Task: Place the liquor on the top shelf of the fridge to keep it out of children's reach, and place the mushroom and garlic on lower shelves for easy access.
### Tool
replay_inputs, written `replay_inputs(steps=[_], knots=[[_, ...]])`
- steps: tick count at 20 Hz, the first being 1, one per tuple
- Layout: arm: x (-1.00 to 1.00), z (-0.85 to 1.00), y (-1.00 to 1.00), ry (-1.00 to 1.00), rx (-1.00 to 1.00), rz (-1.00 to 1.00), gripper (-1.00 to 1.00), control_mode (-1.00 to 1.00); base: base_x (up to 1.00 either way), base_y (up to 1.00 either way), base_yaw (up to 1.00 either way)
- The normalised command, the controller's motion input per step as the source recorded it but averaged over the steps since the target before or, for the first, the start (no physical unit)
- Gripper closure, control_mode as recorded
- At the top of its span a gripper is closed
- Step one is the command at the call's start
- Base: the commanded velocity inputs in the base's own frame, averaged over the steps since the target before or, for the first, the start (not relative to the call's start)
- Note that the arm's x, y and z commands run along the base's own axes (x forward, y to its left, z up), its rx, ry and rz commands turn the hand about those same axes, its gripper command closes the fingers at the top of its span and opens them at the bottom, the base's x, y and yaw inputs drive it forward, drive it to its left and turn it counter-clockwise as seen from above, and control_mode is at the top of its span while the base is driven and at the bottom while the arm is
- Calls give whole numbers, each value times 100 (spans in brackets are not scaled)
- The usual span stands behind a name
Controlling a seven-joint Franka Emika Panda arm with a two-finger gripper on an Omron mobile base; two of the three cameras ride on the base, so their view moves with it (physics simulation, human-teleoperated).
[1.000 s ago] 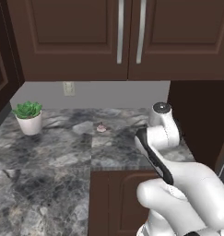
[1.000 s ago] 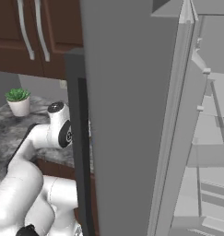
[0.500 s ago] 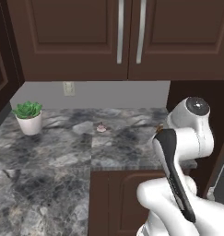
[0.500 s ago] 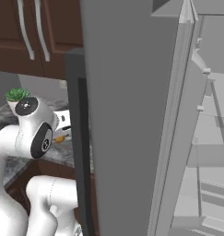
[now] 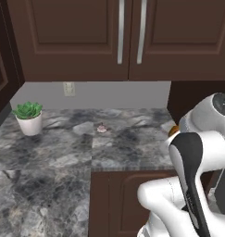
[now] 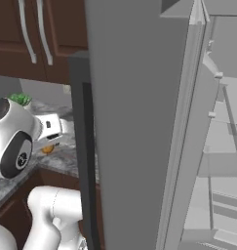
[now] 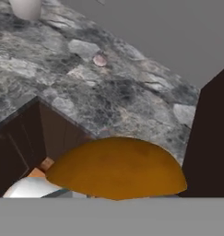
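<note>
Moved: the arm had swung further right, toward the fridge (image 6: 134,122).
Hand: hand (image 6: 52,144) closed narrow on the mushroom (image 7: 115,168), lifted for carrying.
Garlic: the garlic (image 5: 102,128) lay waiting on the surface (image 5: 49,162).

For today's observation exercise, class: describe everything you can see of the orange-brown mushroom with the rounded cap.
The orange-brown mushroom with the rounded cap looms large at the bottom of the hand view: a smooth, matte dome, darker at its rim, its stem hidden. It sits in the shut jaws of the gripper, raised above the grey marble counter. In the right base view it peeks out as a small orange spot under the white hand.
</note>
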Motion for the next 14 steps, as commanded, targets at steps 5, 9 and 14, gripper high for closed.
replay_inputs(steps=[5, 9, 14], knots=[[-30, 3, 0, -2, -1, 0, 100, 100, -60, 0, 0], [0, 0, 0, 0, 0, 0, 100, 100, -100, -13, -12], [0, 0, 0, 0, 0, 0, 100, 100, -73, -29, -60]])
